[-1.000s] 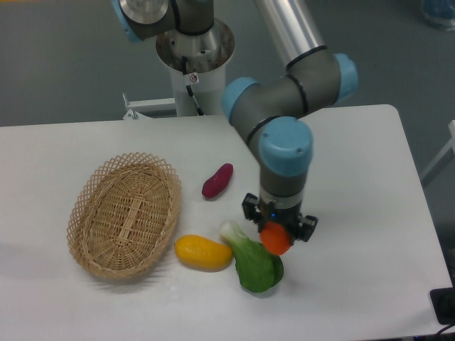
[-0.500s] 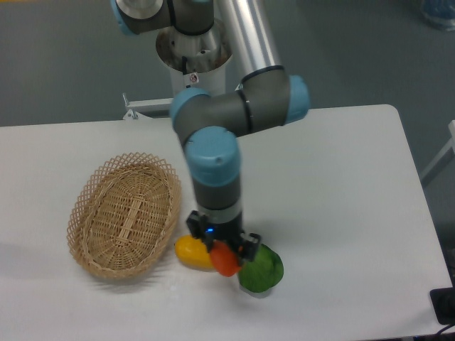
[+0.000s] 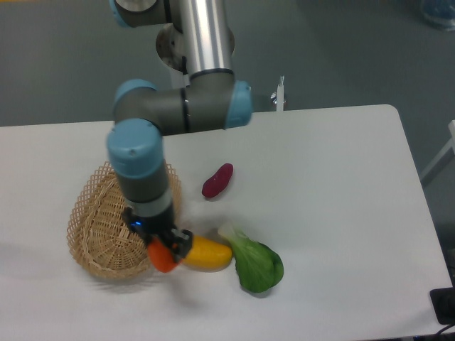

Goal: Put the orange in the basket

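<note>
A: In the lower left of the frame, the black two-finger gripper (image 3: 163, 250) is clamped on the small bright red-orange orange (image 3: 163, 258), carrying it. I'd judge this as the transport step: fruit in the grasp, not yet let go.

B: Where does the orange sit against the oval, light tan woven wicker basket (image 3: 91, 229)?

A: Right at the basket's lower right rim, as the camera shows it. From this angle I can't tell whether it hangs over the weave or just outside it, nor how high it is.

B: So what does the next move call for?

A: Probably a short carry further toward the left of the frame, so the fruit is over the basket's floor, then a lowering and an opening of the jaws. The larger yellow-orange oval fruit (image 3: 206, 254) lies just right of the gripper, so the fingers should keep off it.

B: Anything in the basket?

A: Nothing on the part that shows; the arm hides its right side. The dark red oblong vegetable (image 3: 217, 180) and the green leafy vegetable (image 3: 254, 261) lie on the white table (image 3: 341, 192), outside it.
</note>
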`<state>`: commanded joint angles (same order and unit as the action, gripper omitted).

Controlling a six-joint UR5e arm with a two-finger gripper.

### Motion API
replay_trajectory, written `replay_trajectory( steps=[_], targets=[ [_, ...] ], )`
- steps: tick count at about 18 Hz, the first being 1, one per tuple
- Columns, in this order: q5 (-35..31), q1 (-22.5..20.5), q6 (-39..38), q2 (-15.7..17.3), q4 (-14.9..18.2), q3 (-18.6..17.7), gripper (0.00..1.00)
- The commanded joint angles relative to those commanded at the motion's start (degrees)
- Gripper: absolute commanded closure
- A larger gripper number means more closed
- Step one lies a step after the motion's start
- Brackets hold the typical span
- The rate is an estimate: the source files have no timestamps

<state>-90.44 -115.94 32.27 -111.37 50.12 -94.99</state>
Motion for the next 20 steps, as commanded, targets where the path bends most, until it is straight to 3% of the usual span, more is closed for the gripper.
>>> replay_trajectory(
  steps=[2,5,11,13,15,20],
  targets=[
    [-0.3,2.6,-2.9,0.9,-3.9,-3.1,0.42],
    [-0.4,4.0,-4.8,0.3,-4.1,-3.2,0.3],
    [-0.4,5.5,-5.0,-2.0,-4.0,-3.4,0.26],
    [-0.4,5.6,-4.9,-2.6,-4.1,-3.4,0.07],
    [-0.4,5.8,-4.9,-2.8,-4.1,-3.4,0.01],
    [-0.4,5.7,-5.0,-1.9,-4.0,-3.5,0.0]
  ],
)
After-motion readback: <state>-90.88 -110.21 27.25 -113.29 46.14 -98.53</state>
